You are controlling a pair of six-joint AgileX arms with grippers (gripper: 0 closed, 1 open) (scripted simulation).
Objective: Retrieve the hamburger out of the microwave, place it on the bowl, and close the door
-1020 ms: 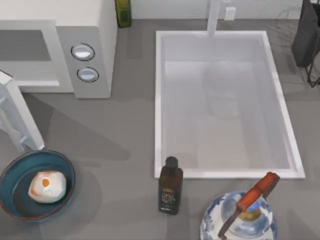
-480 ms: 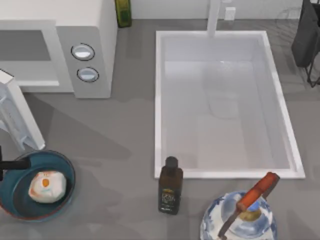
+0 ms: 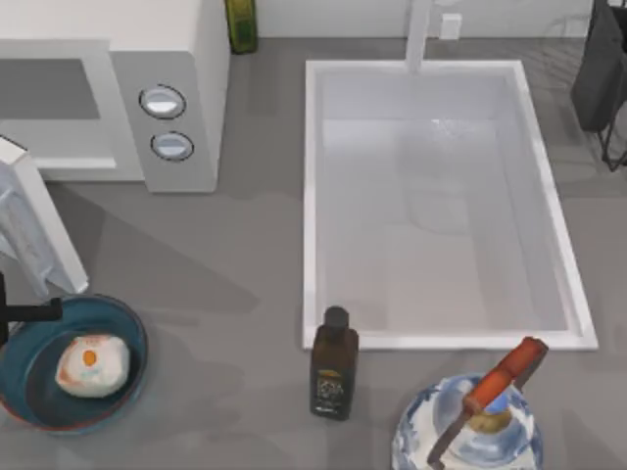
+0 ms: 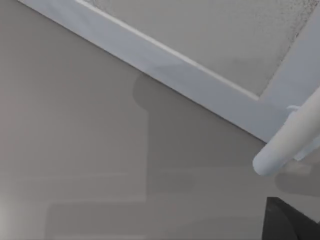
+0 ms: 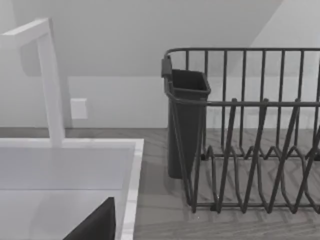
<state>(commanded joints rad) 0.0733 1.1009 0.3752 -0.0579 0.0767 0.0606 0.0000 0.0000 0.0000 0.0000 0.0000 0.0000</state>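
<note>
Sink [image 3: 441, 206]: white basin at the table's right, unchanged.
Microwave [image 3: 176, 98]: top left, cavity open.
Door [image 3: 34, 230]: swung out toward the bowl, as before.
Bowl [image 3: 118, 377]: bottom left, unmoved.
Hamburger [image 3: 91, 364]: rests inside the bowl, same spot.
Left gripper [image 3: 24, 314]: dark finger at the left edge, between door and bowl, slightly higher than half a second ago; finger spacing cannot be told.
Right arm: parked near the dish rack [image 5: 250, 130].
</note>
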